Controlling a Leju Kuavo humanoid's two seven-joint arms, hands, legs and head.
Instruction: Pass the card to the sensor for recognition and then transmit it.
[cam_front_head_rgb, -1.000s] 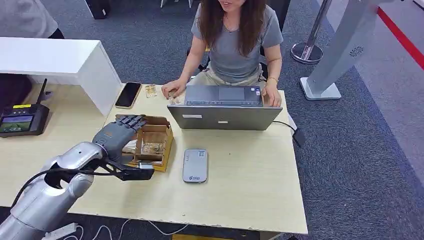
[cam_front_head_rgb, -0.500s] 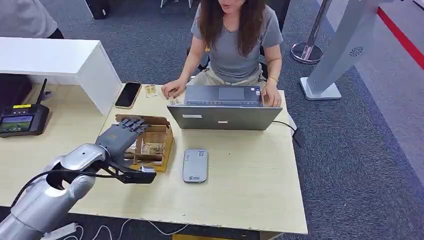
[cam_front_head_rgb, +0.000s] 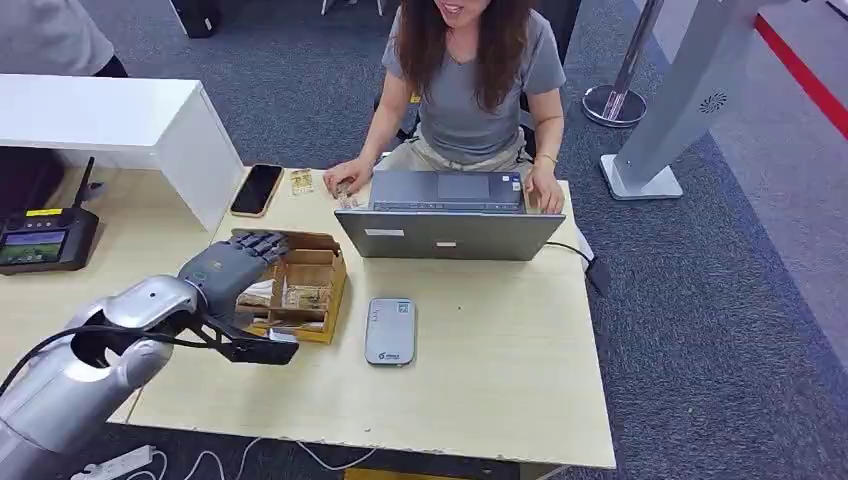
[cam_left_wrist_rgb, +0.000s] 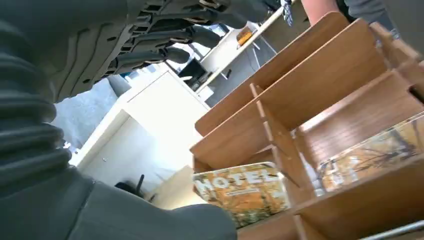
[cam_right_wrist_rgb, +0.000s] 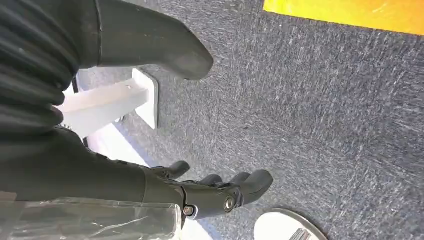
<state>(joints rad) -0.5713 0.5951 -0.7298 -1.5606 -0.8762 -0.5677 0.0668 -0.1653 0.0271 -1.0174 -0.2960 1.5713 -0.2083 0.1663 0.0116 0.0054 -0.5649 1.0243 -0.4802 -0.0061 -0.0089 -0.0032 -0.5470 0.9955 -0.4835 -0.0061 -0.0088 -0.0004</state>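
A wooden card box (cam_front_head_rgb: 312, 284) with compartments stands on the table left of the grey flat sensor (cam_front_head_rgb: 390, 330). My left hand (cam_front_head_rgb: 232, 267) hovers at the box's left side, fingers stretched over its back edge, holding nothing. In the left wrist view the hand (cam_left_wrist_rgb: 95, 50) has spread fingers (cam_left_wrist_rgb: 170, 35) above the box (cam_left_wrist_rgb: 320, 80). A card printed "HOTEL" (cam_left_wrist_rgb: 242, 187) stands in one slot and a second card in a clear sleeve (cam_left_wrist_rgb: 370, 155) in the slot beside it. My right hand (cam_right_wrist_rgb: 210, 192) hangs over the carpet, fingers apart and empty.
A person sits behind an open laptop (cam_front_head_rgb: 450, 215) at the far side of the table. A black phone (cam_front_head_rgb: 256, 189) lies near a white counter block (cam_front_head_rgb: 120, 125). A handheld remote controller sits at the left. A cable runs off the table's right edge.
My left arm and hand first edged right toward the box, then drew back a little to the left. Nothing has been picked up.
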